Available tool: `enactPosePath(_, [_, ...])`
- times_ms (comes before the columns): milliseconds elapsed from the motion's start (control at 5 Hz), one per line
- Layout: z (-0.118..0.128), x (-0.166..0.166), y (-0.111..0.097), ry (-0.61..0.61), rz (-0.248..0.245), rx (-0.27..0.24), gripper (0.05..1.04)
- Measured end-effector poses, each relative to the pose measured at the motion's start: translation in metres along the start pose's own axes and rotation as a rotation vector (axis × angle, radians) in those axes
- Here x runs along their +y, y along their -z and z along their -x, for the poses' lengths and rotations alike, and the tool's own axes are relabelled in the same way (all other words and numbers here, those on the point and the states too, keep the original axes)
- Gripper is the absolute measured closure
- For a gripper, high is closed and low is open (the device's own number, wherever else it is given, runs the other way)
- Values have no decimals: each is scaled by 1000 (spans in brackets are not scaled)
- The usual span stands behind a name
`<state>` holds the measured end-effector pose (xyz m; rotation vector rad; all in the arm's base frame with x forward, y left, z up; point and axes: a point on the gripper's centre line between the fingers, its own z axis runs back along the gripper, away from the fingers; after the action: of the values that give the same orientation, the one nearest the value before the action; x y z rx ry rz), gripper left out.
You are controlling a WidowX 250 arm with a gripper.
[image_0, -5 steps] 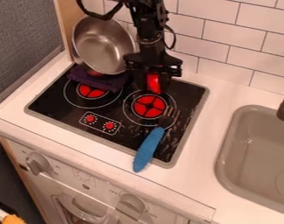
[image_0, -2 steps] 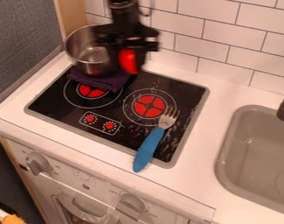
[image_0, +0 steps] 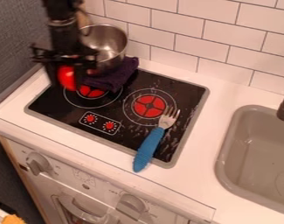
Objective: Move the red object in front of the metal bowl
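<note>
We are holding the red object (image_0: 68, 78) in the gripper (image_0: 68, 85), with one finger standing on either side of it, so we are judging the claw to be clamped on it. The object is hanging above the left part of the stove top (image_0: 123, 127), near the metal bowl (image_0: 112, 54) but on its left, nearer side. We are presumably gripping it from above so that it will be going down without an arm crossing the bowl's mouth.

The bowl is sitting at the back left, its opening facing up, partly behind the arm. The purple cloth (image_0: 115, 78) is lying bunched along its near side; it may be propping or cushioning the bowl, though we are not seeing enough of the base to tell. The left burner (image_0: 92, 92) is showing just in front of the cloth, and we are taking that patch as the likely landing place.

We are judging the carry to be well along, with aligning, lowering and releasing remaining. We are watching for a finger snagging the cloth or nudging the bowl, and for the object's rounded side rolling on the smooth surface. The fork (image_0: 148, 146) is resting safely aside, its tines beside the right burner (image_0: 148, 106)
</note>
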<state>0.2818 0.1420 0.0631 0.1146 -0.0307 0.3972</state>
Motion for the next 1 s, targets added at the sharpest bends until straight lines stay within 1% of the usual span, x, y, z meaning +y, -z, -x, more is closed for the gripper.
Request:
enactPosePath(200, [6, 22, 14, -20, -47, 1, 505])
enactPosePath(400, [5, 28, 31, -23, -71, -12, 505])
enactPosePath(600, [4, 37, 49, -47, -64, -5, 505])
enactPosePath(800, [-3, 40, 52, -68, -65, -2, 505])
enactPosePath(1000, [-4, 40, 53, -83, -47, 0, 409])
